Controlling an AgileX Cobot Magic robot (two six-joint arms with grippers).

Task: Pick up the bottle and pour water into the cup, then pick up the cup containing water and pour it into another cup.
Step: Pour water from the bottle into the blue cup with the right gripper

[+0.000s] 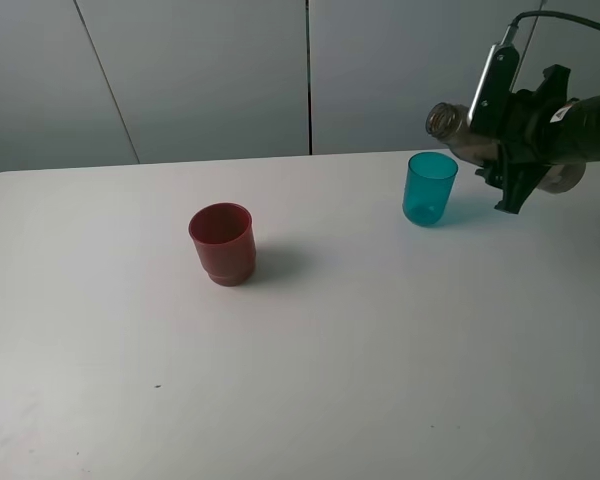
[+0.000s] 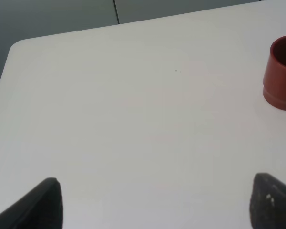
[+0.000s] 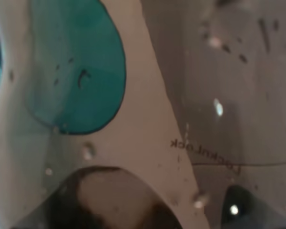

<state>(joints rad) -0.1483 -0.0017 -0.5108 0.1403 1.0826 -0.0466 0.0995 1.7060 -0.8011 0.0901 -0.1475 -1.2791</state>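
My right gripper (image 1: pixel 500 135) is shut on the smoky grey-brown bottle (image 1: pixel 458 127) and holds it tilted on its side, its open neck just above and right of the teal cup (image 1: pixel 428 187). The teal cup stands upright at the back right of the table. The right wrist view is filled by the bottle's translucent wall (image 3: pixel 219 119), with the teal cup (image 3: pixel 76 67) showing through it. The dark red cup (image 1: pixel 222 243) stands upright left of centre; it also shows in the left wrist view (image 2: pixel 281 71). My left gripper (image 2: pixel 152 202) is open and empty above bare table.
The white table (image 1: pixel 300 380) has its back edge against a grey panelled wall (image 1: pixel 210 70). A rounded table corner (image 2: pixel 16 47) shows in the left wrist view.
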